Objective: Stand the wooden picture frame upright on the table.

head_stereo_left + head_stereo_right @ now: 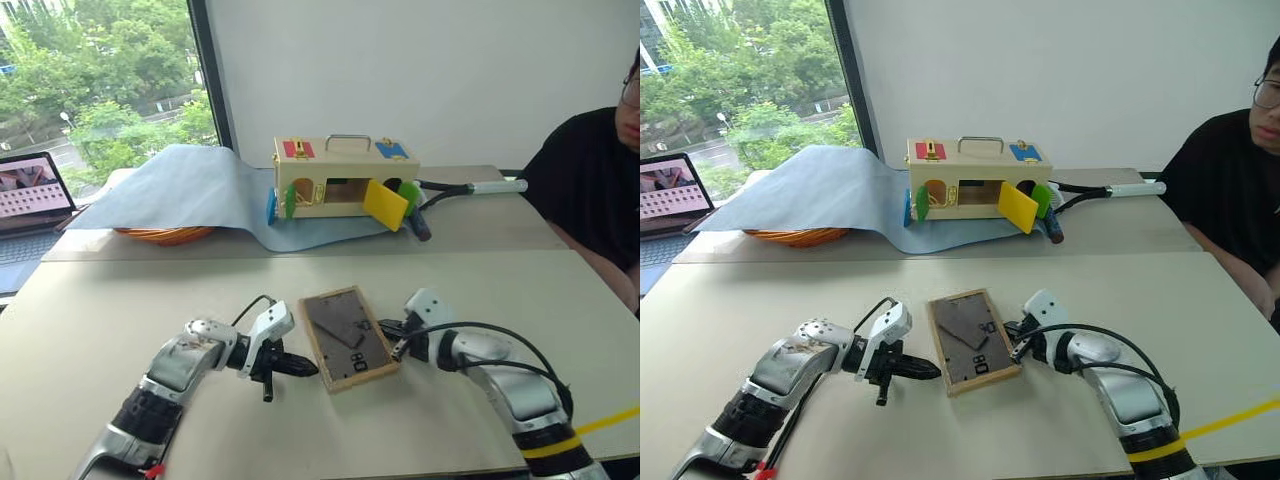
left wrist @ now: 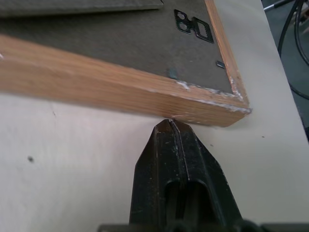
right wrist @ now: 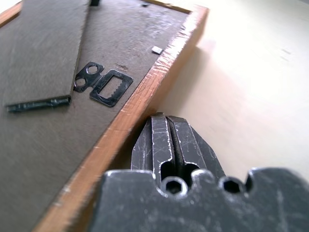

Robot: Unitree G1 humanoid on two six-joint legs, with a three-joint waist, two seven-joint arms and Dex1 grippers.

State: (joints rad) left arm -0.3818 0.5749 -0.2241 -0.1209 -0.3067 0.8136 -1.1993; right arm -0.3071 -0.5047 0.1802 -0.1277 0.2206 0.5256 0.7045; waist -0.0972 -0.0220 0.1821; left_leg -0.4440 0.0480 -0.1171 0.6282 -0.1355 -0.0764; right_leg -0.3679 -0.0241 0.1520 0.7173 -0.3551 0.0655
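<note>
Frame position: We find the frame [image 1: 349,337] lying flat on the counter [image 1: 120,320], low and just right of centre in the head views, its dark back facing up and the picture side down. Its long axis runs from upper left to lower right.

Stand: The hinged stand [image 3: 41,58] lies folded flat against the back; a small metal hanger [image 3: 104,86] sits beside it.

Left gripper: The left gripper [image 1: 296,369] is clenched and empty. In the left wrist view its closed tip meets the frame's wooden side wall near a corner; we judge it touching or all but touching.

Right gripper: The right gripper [image 1: 391,333] is likewise clenched on nothing. Its closed tip is tucked against the opposite long edge, low down where the wood meets the counter.

Step in hand: We judge this to be the bracing step: both closed tips flank the frame from either side, before any lift. The frame is not yet raised.

Next move: We expect one tip must work under an edge and tip the frame up while the other stops it sliding. The stand must then swing out, or the frame will not hold upright.

Risk: Smooth counter and thin edge; we judge the frame may skid away instead of pivoting.

Surroundings: A latch box [image 1: 345,175] on a blue cloth [image 1: 190,185] stands well apart at upper centre; a person [image 1: 590,195] sits at the right edge.
</note>
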